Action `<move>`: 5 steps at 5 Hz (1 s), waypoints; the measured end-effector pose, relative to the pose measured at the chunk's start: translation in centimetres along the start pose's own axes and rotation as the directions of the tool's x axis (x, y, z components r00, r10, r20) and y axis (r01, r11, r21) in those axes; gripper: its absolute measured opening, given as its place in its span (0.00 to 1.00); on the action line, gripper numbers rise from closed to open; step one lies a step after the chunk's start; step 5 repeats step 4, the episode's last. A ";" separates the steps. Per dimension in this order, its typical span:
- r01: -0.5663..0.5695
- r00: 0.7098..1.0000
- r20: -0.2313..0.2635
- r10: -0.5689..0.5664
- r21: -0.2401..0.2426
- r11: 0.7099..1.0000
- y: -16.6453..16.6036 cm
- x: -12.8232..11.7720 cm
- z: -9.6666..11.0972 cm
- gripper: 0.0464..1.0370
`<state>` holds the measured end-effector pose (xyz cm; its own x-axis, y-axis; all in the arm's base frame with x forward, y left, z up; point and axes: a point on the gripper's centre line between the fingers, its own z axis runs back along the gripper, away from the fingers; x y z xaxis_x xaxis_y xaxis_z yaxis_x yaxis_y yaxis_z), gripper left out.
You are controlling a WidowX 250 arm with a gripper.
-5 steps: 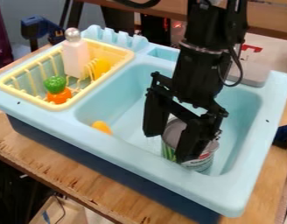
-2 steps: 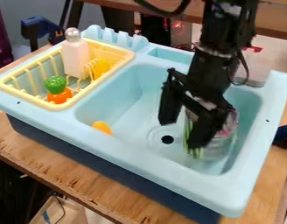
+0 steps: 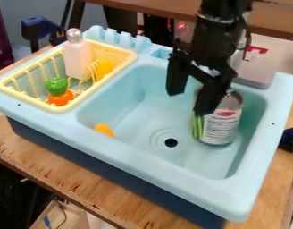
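Can (image 3: 221, 124) displaced up and right across the sink (image 3: 155, 163); claw (image 3: 189, 103) still open.
Can now stands at right of centre in the frame, clear of the drain (image 3: 171, 142); reads as a nudge, not a grasp. Arm (image 3: 217, 38) hangs from top edge, fingers spread, one overlapping the can's left side.
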<state>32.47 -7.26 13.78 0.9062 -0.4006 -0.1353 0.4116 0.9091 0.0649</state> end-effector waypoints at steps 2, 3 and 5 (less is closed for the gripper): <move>0.020 1.000 -0.022 -0.021 -0.049 0.999 -0.1 -3.6 1.8 0.96; 0.041 0.998 -0.034 -0.044 -0.098 0.994 0.7 -6.7 3.8 0.96; 0.037 0.999 0.006 -0.036 -0.059 0.998 2.3 -9.3 6.1 0.96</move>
